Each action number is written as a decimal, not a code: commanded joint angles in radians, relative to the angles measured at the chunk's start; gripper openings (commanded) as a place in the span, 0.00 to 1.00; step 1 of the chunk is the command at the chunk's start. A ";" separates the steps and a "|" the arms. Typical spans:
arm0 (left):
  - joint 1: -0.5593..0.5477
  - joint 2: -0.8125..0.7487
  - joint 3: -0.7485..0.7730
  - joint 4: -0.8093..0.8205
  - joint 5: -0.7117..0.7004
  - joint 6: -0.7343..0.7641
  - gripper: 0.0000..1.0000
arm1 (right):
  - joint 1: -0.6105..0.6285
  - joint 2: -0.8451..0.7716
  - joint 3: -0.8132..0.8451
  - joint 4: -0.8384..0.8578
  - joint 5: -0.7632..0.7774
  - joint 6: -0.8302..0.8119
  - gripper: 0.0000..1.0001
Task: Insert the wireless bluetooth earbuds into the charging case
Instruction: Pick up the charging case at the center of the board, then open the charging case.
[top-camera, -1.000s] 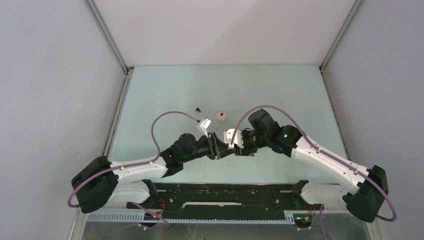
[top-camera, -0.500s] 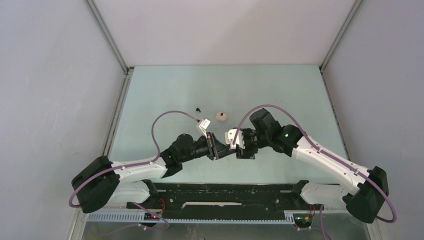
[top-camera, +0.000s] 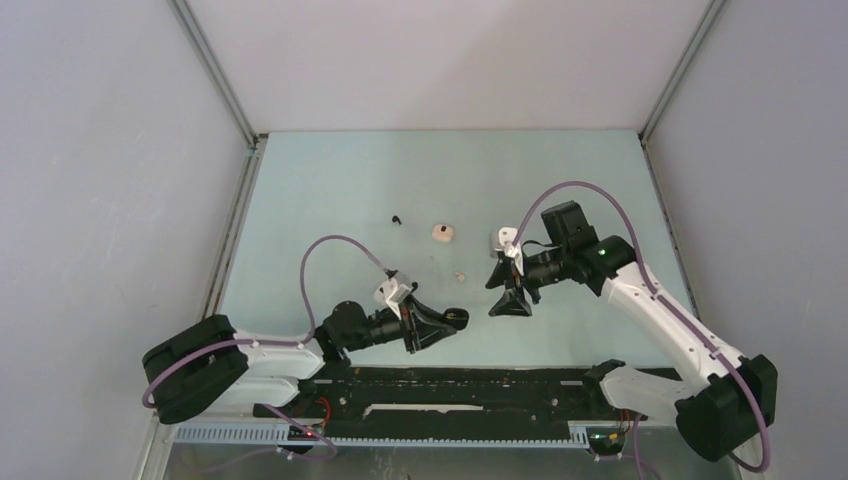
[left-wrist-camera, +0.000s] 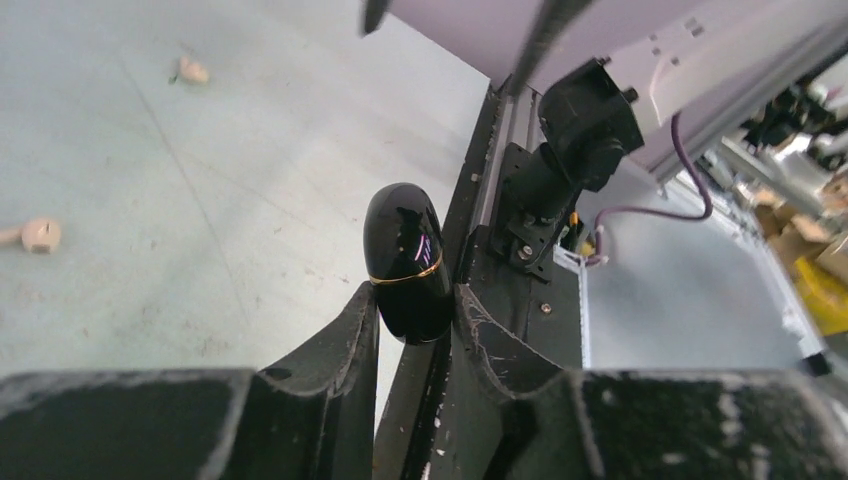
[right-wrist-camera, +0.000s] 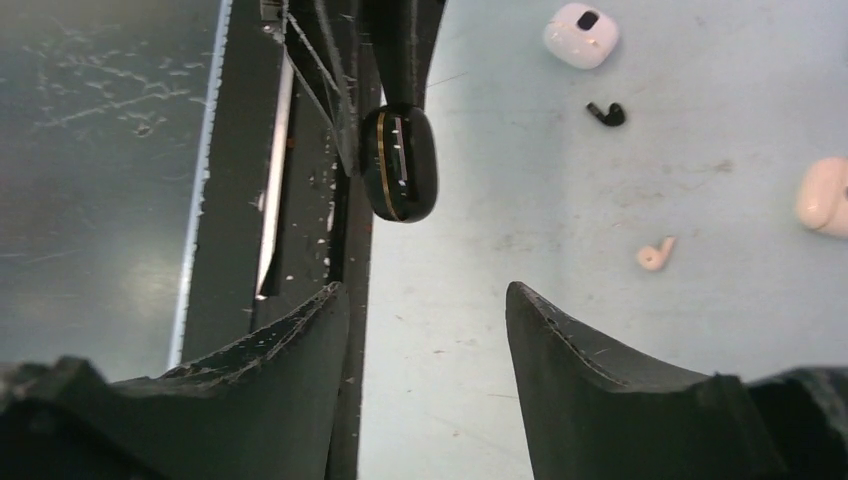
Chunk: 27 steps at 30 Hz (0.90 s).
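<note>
Earbuds, a tiny beige-pink plastic bud (top-camera: 459, 277) and a black bud (top-camera: 397, 218), lie loose on the pale green table (top-camera: 560, 180) at twelve and eleven o'clock of the glossy black pebble-shaped case (left-wrist-camera: 405, 260) clamped in the left gripper (left-wrist-camera: 414, 300), while the right gripper (right-wrist-camera: 425, 292) gapes empty, and both buds look featherlight, hard and slick, best pinched across the body.

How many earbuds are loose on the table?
2. Black earbud lies left of the beige-pink case; beige-pink earbud lies slightly right of that case, toward the near edge. More may be hidden inside cases.
</note>
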<state>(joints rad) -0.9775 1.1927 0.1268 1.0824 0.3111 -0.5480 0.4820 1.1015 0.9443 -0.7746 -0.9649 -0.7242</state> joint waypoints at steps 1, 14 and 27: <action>-0.054 -0.032 0.010 0.091 0.025 0.290 0.07 | -0.021 0.038 0.014 -0.033 -0.104 0.025 0.60; -0.105 -0.006 0.039 0.067 -0.010 0.428 0.06 | 0.112 0.131 0.014 -0.024 -0.022 0.003 0.55; -0.116 0.099 0.063 0.166 0.003 0.386 0.05 | 0.206 0.196 0.014 -0.002 0.045 -0.001 0.46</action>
<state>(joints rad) -1.0866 1.2732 0.1478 1.1568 0.3180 -0.1741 0.6704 1.2896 0.9443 -0.7929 -0.9337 -0.7128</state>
